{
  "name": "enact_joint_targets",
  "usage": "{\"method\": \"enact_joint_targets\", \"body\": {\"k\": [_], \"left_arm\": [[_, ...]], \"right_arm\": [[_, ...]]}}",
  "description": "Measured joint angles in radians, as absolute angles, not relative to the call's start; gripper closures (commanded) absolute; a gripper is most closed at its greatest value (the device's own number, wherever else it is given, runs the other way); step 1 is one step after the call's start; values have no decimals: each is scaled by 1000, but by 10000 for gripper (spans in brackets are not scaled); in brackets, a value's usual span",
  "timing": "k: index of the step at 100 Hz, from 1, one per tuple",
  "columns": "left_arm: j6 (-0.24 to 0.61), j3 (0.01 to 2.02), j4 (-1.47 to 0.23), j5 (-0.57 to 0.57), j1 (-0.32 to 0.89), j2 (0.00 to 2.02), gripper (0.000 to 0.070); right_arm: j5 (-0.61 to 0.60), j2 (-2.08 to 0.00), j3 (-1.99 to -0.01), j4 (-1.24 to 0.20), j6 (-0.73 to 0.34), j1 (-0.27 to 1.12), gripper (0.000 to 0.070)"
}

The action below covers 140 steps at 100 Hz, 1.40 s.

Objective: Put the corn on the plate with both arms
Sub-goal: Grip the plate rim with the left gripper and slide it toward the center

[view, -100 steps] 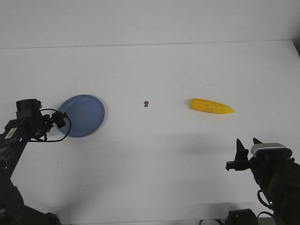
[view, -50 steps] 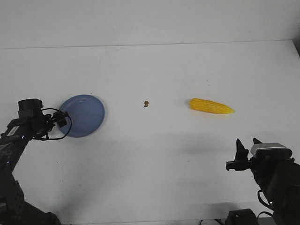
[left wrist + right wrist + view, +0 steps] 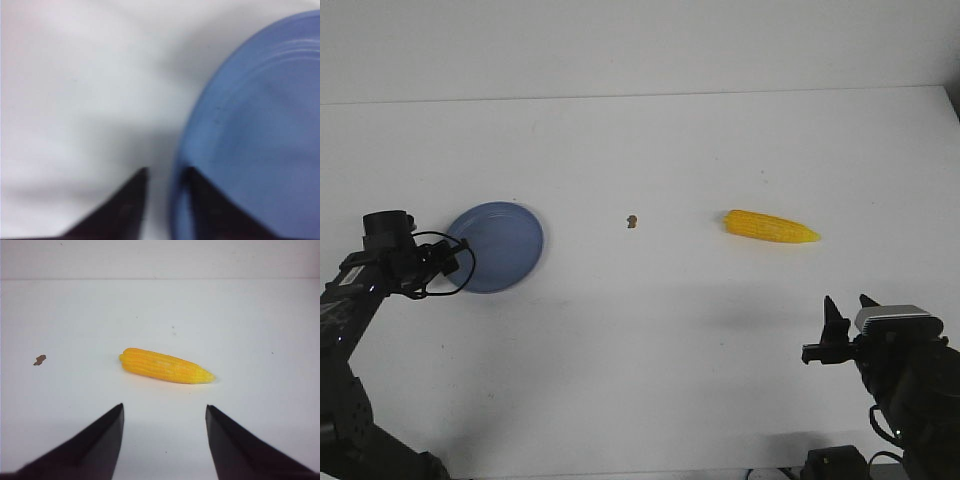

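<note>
Yellow corn lies on its side on the white table, right of centre, its blunt end toward the middle and its pointed tip toward the right edge. It sits well apart from the blue plate, which rests far over on the left, with a tiny brown speck between them.

Right gripper hangs near the table's front edge, short of the cob, fingers spread wide and empty; the right wrist view frames the corn squarely between the two dark fingertips. Left gripper sits low at the plate's left rim, fingers narrowly parted, one on the bare table and the other at or over the rim. From the blurred wrist view I cannot tell whether it touches the plate, and nothing is held.

Now the risks. That cob is round, tapered and glossy, so a pinch near the thin tip could squirt it out or set it rolling. A grasp across the thick middle looks safer. The carry is long, so a loose hold could drop it short of the plate. On the left, fingers this close to the rim could nudge or tip the shallow plate, shifting the target just as the corn comes across.

The corn itself looks bright, ridged in neat kernel rows, and rigid.
</note>
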<state>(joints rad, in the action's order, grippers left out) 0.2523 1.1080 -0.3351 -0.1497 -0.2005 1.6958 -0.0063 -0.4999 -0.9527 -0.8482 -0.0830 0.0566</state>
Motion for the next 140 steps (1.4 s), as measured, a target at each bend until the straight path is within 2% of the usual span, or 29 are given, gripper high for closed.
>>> {"method": "enact_joint_targets", "body": {"k": [31, 54, 73, 92, 121, 140], "left_arm": [[260, 1109, -336, -257, -200, 1682, 696], [277, 1108, -345, -396, -198, 1534, 696], [291, 1108, -380, -464, -162, 1433, 696], [291, 1108, -451, -470, -41, 1399, 696], [291, 1104, -447, -470, 207, 1411, 696], [291, 1104, -443, -458, 310, 1454, 695]], "right_arm": [[-6, -500, -953, -848, -83, 57, 353], [-6, -500, -953, -848, -83, 57, 353], [-6, -500, -953, -848, -83, 57, 353], [-6, -500, -953, -848, -83, 57, 353], [-6, -500, -953, -848, -83, 57, 353], [-6, -500, -953, -848, -83, 57, 353]]}}
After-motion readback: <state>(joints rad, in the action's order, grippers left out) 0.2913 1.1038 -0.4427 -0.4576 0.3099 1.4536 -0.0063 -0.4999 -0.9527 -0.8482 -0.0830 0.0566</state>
